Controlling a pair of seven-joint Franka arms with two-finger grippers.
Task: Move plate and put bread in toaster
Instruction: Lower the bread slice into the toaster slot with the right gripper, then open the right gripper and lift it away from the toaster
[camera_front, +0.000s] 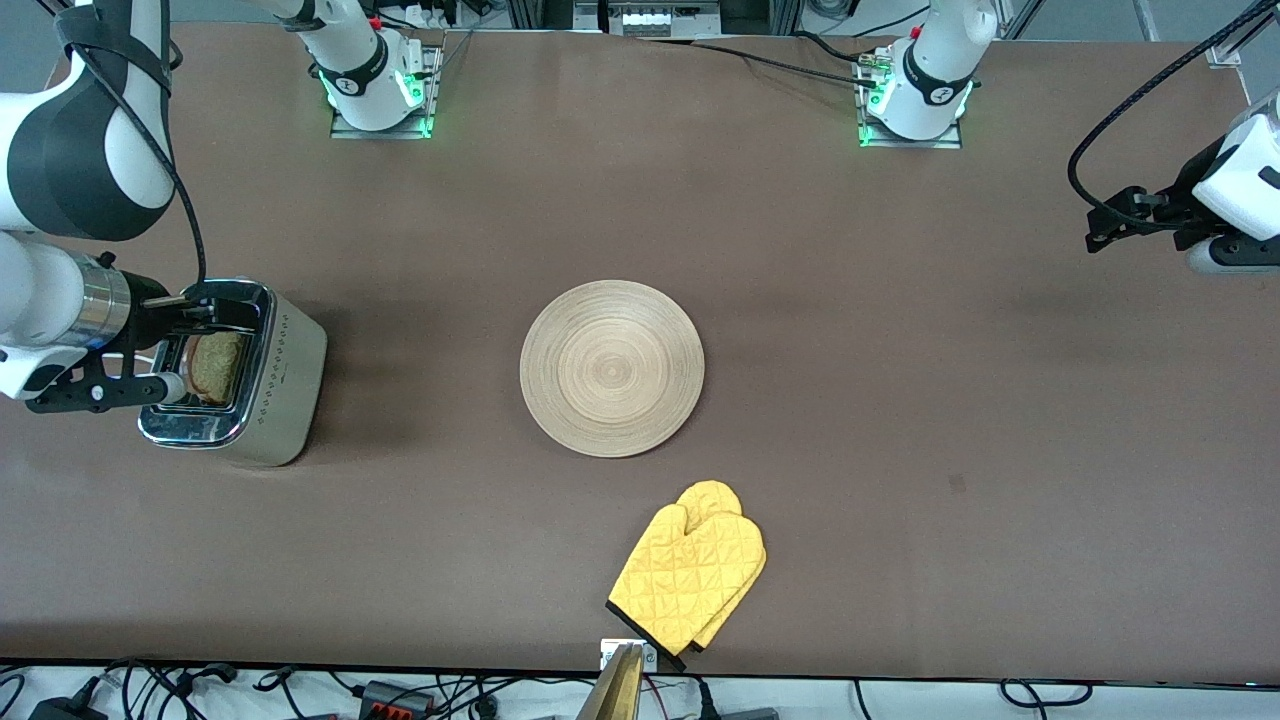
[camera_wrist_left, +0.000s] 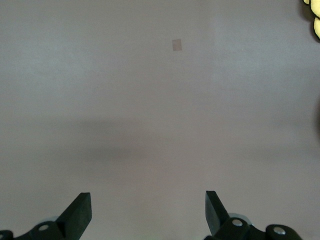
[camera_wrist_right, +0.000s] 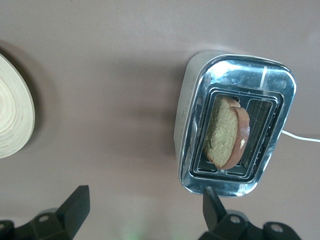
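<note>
I start with the table (camera_front: 900, 400), brown and wide, which carries everything. I use the plate (camera_front: 612, 368) as my landmark; it lies flat near the middle of the table, and nothing is on it.

From the plate, toward the right arm's end of the table, well apart, stands the toaster (camera_front: 285, 400). Its chrome top is shiny and a row of small dots runs along its beige side. The bread (camera_front: 218, 366) is in one slot of the toaster, leaning a little to one side, with its crust and part of the slice above the slot. In my right wrist view the slice (camera_wrist_right: 227, 132) sits tilted between the slot walls.

Nearer to the front camera than the plate, close to the table's edge, lies a yellow oven mitt (camera_front: 690, 565).

My right gripper (camera_front: 190, 345) is over the toaster, with fingers spread wide and holding nothing. My left gripper (camera_wrist_left: 147, 212) waits over bare table, well apart from the plate toward the left arm's end, fingers also spread and empty.
</note>
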